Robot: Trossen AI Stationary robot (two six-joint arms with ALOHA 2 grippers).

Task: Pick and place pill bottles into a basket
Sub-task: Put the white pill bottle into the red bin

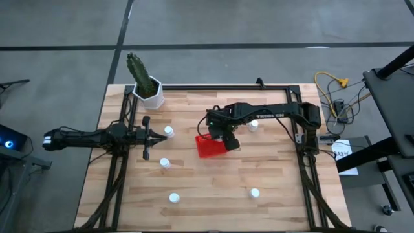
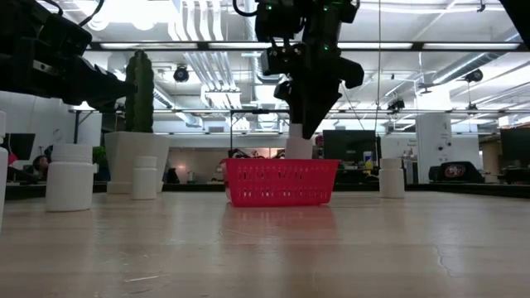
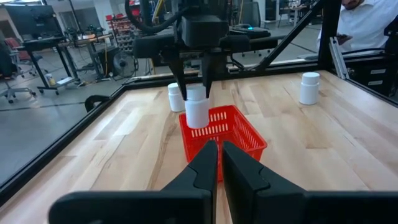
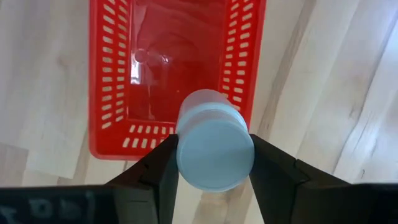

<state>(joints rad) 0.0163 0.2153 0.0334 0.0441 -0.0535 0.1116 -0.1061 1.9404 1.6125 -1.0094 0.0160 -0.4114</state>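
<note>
The red basket (image 1: 208,147) stands mid-table and also shows in the low view (image 2: 280,182). My right gripper (image 1: 221,134) hangs over it, shut on a white pill bottle (image 3: 197,112), which also shows in the right wrist view (image 4: 214,146). The arm hides the bottle in the high view. My left gripper (image 3: 219,163) is shut and empty at the table's left (image 1: 150,136), pointing toward the basket. Other bottles stand upright on the table: two near the left gripper (image 1: 169,131) (image 1: 165,163), two near the front (image 1: 174,198) (image 1: 254,192), one under the right arm (image 1: 253,125). My right gripper pinches the bottle's upper end, at the cap (image 4: 186,155), between its two fingers (image 4: 163,171), one on each side. The fingers come from above, pointing down. The bottle hangs upright below them, over one end of the basket (image 4: 174,68) and clear of the table.
A white pot with a green cactus (image 1: 147,87) stands at the far left corner. A black frame rail (image 1: 220,87) runs along the far edge and down both sides. A person (image 3: 367,25) sits beyond the table's right side.
</note>
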